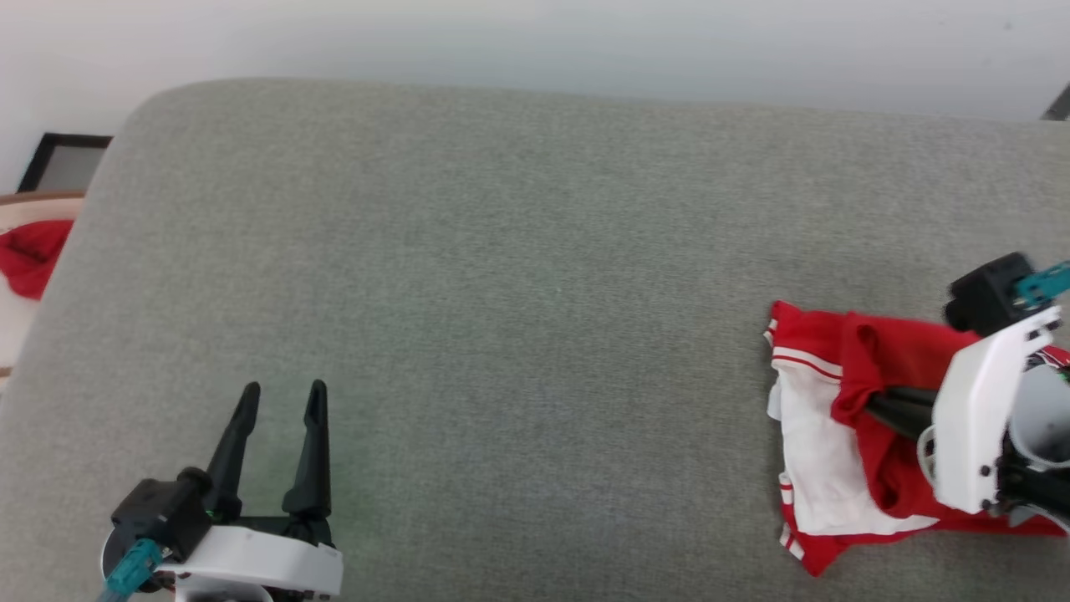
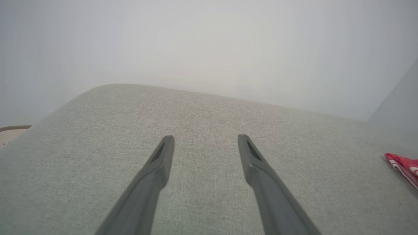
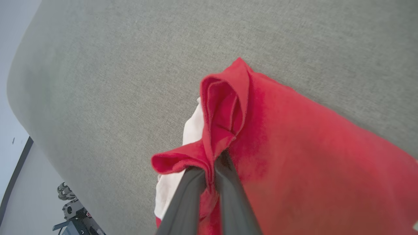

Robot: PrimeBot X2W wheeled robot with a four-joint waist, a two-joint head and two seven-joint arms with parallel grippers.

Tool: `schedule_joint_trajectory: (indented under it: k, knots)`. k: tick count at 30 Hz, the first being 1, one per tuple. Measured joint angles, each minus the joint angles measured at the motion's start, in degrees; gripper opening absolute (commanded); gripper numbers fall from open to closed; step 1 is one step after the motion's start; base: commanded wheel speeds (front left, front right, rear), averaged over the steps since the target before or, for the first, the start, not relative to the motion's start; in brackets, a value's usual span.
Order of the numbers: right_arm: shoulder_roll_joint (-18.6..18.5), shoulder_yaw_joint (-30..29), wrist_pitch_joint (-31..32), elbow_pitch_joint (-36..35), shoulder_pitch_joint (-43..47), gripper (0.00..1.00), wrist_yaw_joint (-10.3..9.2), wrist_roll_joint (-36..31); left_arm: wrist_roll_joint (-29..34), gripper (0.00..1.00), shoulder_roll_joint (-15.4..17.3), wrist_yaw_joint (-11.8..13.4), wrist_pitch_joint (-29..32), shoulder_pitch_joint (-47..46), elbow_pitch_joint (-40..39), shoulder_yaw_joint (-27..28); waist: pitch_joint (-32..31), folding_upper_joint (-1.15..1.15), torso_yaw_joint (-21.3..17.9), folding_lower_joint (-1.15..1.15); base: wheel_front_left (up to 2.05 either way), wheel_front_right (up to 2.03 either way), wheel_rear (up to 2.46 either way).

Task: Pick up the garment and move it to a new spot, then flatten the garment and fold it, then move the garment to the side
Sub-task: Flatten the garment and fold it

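At the right edge of the grey fabric cushion (image 1: 535, 251), my right gripper (image 3: 210, 169) pinches a fold of the red white-sleeved jersey garment (image 1: 823, 435); my left gripper (image 1: 284, 389), fingers spread, sits well apart, front-left.

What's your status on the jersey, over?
Right gripper shut on garment, bunched on grey cushion. Left gripper open, empty. Red cloth off cushion's left edge, no obstruction.

Grey woven cushion (image 1: 501, 293); garment (image 1: 836, 435) red, white sleeve, red-white striped trim; fingers (image 1: 315, 435) black.
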Motion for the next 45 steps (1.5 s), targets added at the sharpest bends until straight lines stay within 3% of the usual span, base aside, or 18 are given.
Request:
schedule_joint_trajectory:
  k: [10,11,13,14,18,28,37,45]
  knots:
    - [1.54,5.55,-4.60,6.67,-2.19,0.00,0.00,-0.02,-0.30,1.00,-0.44,0.00,0.00,-0.02,0.43,-0.33,0.16,0.00,1.66,0.00,0.00,0.00,0.00]
    - [1.53,5.97,-5.08,7.08,-2.22,0.14,0.00,0.13,-0.30,1.00,-0.44,0.00,0.00,-0.02,0.45,-0.33,0.10,0.00,1.63,0.00,0.00,0.00,0.00]
    - [1.64,6.47,-5.71,7.66,-2.22,0.54,0.00,1.07,-0.30,1.00,-0.45,0.00,0.00,0.01,0.60,-0.33,-0.12,0.00,1.50,0.00,0.00,0.00,0.00]
    - [1.88,6.50,-6.26,7.78,-2.21,1.00,0.00,1.69,-0.32,1.00,-0.45,0.00,0.00,0.02,0.68,-0.29,-0.24,0.00,1.38,0.00,0.00,0.00,0.00]
    - [2.24,5.93,-7.88,8.38,-2.17,1.00,0.00,3.53,-0.93,1.00,-0.43,0.00,0.00,0.25,1.43,-0.35,-0.91,0.00,0.52,0.00,0.00,0.00,0.00]
    - [-0.82,3.90,-15.53,8.06,-2.14,1.00,0.00,4.52,-2.19,1.00,1.15,0.00,0.00,0.31,3.01,-1.74,-2.62,0.00,-3.38,0.00,0.00,0.00,0.00]
    - [-2.36,0.29,-31.84,12.29,1.28,1.00,0.00,1.85,-3.87,1.00,3.23,-0.01,0.00,-0.44,6.15,-3.90,-4.24,0.00,-7.13,0.00,0.00,0.00,0.00]
    - [0.98,-1.53,-46.67,15.19,7.41,1.00,0.00,-3.59,-5.44,1.00,4.52,0.00,0.00,-0.45,7.49,-3.91,-6.24,0.00,-9.28,0.00,0.00,0.00,0.00]
